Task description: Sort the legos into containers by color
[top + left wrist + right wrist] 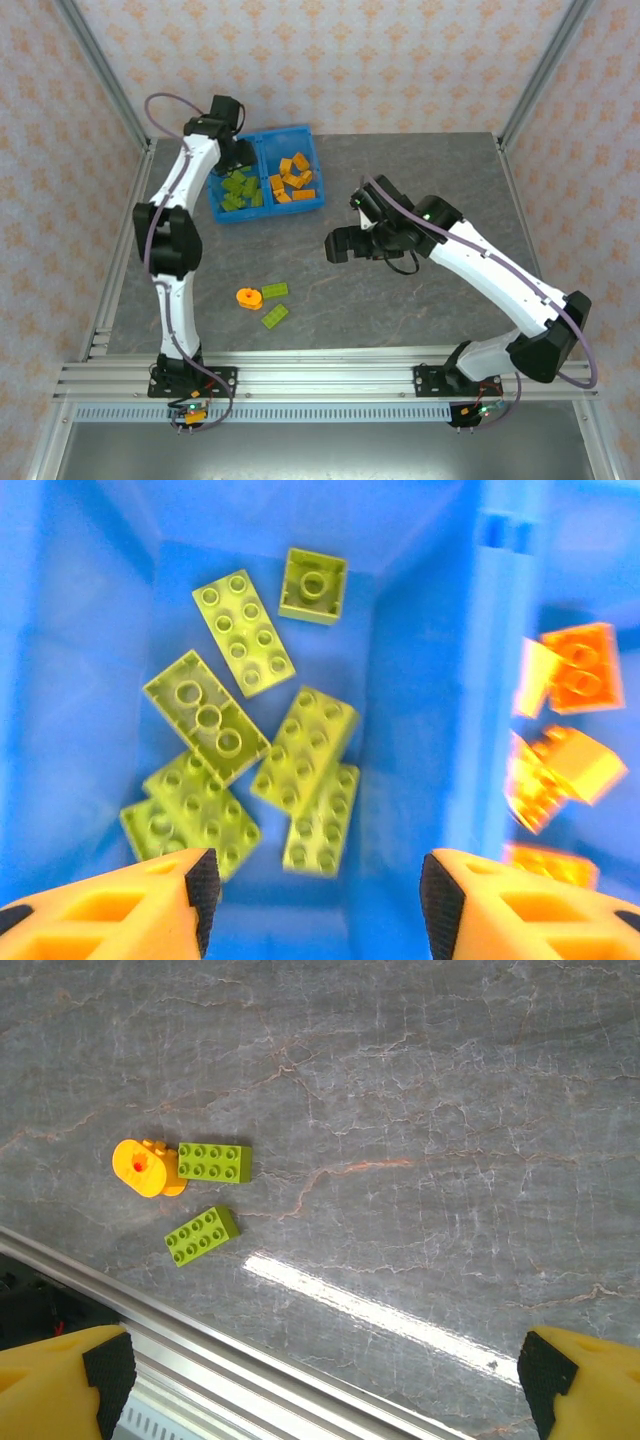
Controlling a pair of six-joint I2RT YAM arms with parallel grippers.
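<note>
My left gripper (320, 895) hangs half-open, empty, over glossy studded green bricks (305, 750) in the blue bin (420, 680). My right gripper (328, 1375) is spread wide, empty, above two loose bricks (214, 1162) beside a round orange piece (145, 1168) on the marbled table (450, 1110).

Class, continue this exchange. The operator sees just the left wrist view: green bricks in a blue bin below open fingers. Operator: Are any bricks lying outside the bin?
Observer: Yes, three lie on the table toward its near edge: a round orange piece, a green brick beside it, and a second green brick nearer the arms.
Operator: Where is the right gripper?
Observer: The right gripper hovers above the table, right of those pieces, its fingers wide open and empty.
Operator: Is the bin's other compartment sorted?
Observer: From above, it holds just orange bricks.
</note>
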